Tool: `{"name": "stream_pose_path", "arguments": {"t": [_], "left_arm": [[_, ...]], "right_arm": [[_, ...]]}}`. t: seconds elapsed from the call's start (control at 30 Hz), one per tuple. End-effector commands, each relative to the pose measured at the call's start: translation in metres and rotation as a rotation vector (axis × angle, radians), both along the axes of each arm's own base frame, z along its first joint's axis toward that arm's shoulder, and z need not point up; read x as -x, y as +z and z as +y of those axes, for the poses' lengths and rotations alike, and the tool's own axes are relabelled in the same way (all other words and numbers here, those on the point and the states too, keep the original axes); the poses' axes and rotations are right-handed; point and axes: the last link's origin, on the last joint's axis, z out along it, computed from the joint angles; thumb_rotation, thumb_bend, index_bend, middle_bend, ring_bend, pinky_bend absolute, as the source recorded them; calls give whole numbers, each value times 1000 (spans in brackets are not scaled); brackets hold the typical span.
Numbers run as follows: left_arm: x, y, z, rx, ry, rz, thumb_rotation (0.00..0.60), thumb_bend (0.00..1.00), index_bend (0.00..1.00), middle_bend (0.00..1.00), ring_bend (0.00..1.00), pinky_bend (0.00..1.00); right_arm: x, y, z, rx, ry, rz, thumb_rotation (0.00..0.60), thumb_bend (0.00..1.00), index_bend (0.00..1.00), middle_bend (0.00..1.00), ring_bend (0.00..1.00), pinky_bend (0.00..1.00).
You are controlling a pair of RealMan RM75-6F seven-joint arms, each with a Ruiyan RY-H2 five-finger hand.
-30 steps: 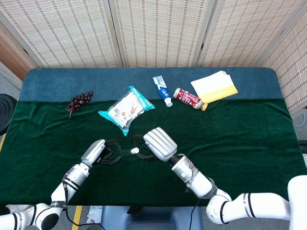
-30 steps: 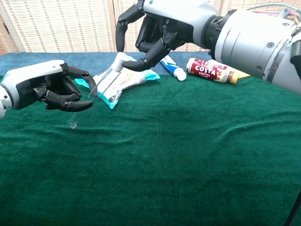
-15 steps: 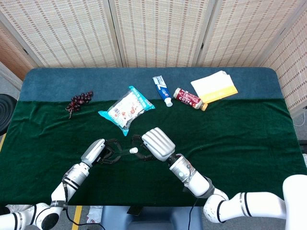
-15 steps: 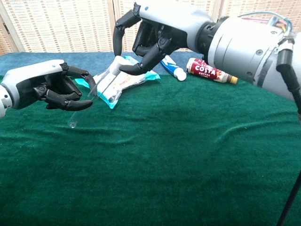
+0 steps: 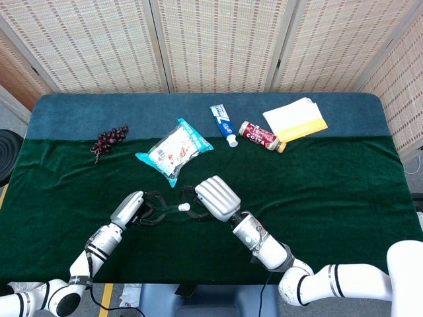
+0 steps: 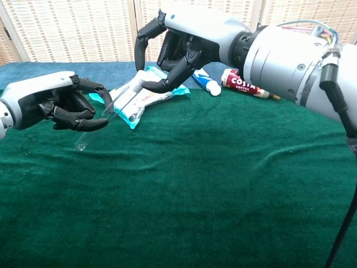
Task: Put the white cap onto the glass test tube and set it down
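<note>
The table carried a snack packet behind the work area. Over the preceding second the right hand had shifted leftward, bringing the white cap, pinched in its fingertips, against the tube mouth; capping appeared under way but not confirmed seated. The left hand gripped the glass test tube, which was held tilted above the cloth, closed end lowest, just left of the right hand.
</note>
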Motion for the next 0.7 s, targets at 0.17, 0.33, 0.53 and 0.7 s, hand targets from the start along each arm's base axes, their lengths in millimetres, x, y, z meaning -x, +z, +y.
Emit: {"name": "stream_pose_path", "arguments": {"t": [0.17,0.33,0.53,0.7], "left_arm": [[2,0,0,-1,5,0,600,473,643,1000,928,933],[3,1,1,-6,7,6,600,473,643,1000,928,934],[7,2,2,-11,4,39,600,472,644,1000,928,933],[14,7,7,-54,-25,129,600,473,645,1000,928,933]], "right_arm": [[3,1,-1,2,-11,20,600,624,477,1000,1000,1000],[6,3,-2,-20,-23,41,600,501,328,1000,1000,1000],[10,9,-2,-18,-33,49,600,491,252,1000,1000,1000],[18,30,-5,38,-48,39,600,492,248,1000,1000,1000]]}}
